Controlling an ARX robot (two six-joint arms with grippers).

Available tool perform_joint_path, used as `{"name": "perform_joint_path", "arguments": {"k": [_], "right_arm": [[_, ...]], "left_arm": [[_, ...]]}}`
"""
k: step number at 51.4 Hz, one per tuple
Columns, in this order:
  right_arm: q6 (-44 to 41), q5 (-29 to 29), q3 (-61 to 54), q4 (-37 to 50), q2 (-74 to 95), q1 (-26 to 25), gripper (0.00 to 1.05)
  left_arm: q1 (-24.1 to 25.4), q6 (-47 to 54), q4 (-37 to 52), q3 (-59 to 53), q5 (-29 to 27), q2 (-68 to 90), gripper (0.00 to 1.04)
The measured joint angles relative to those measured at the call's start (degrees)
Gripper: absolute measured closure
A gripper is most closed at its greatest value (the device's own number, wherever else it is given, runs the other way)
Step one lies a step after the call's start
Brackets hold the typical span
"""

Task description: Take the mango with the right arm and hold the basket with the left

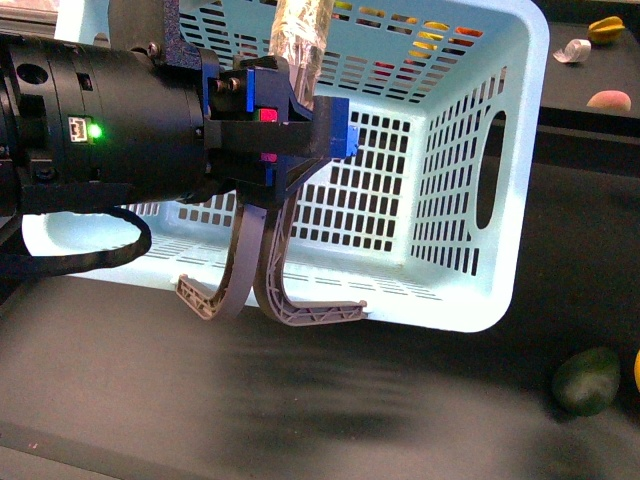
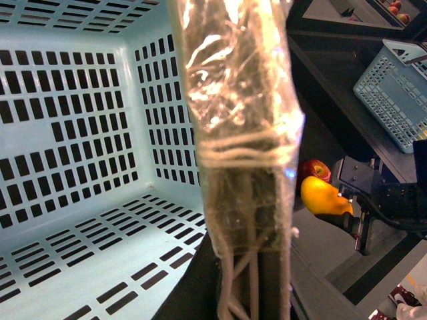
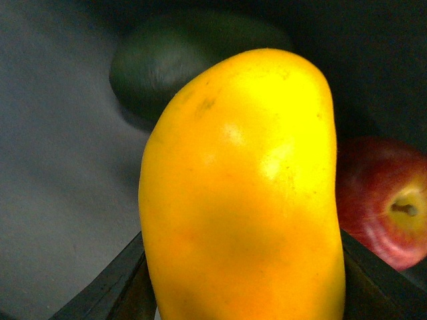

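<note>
The pale turquoise basket (image 1: 470, 200) is tilted, with its open inside facing me. My left gripper (image 1: 280, 150) is shut on its grey-brown, tape-wrapped handle (image 1: 298, 40), whose curved ends (image 1: 290, 305) hang below the jaws. In the left wrist view the handle (image 2: 240, 133) runs down the middle, with the basket's slotted wall (image 2: 73, 133) behind it. My right gripper (image 2: 347, 203) is shut on the yellow-orange mango (image 2: 323, 195) and holds it above the dark surface, beside the basket. The mango (image 3: 240, 200) fills the right wrist view, with black fingers (image 3: 113, 287) at its sides.
A dark green oval fruit (image 1: 587, 380) lies on the dark table at the right; it also shows behind the mango (image 3: 187, 60). A red apple (image 3: 387, 200) lies beside it. A second slotted basket (image 2: 393, 100) stands further off. Small fruits (image 1: 605, 28) sit on the back shelf.
</note>
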Motion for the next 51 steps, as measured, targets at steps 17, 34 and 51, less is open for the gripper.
{"name": "perform_joint_path", "arguments": {"k": [17,34,51], "right_arm": [[14.0,-5.6,-5.6,1.3,-18.2,4.3,0.46],[28.7,-7.9,-7.3,-1.9,-37.2,11.3,0.46],[41.0,-4.6,-6.3,-4.5,-48.1,23.0,0.46]], "left_arm": [[0.0,0.0,0.0,0.0,-0.1,0.0,0.95],[0.0,0.0,0.0,0.0,0.0,0.0,0.95],[0.0,0.0,0.0,0.0,-0.1,0.0,0.95]]}}
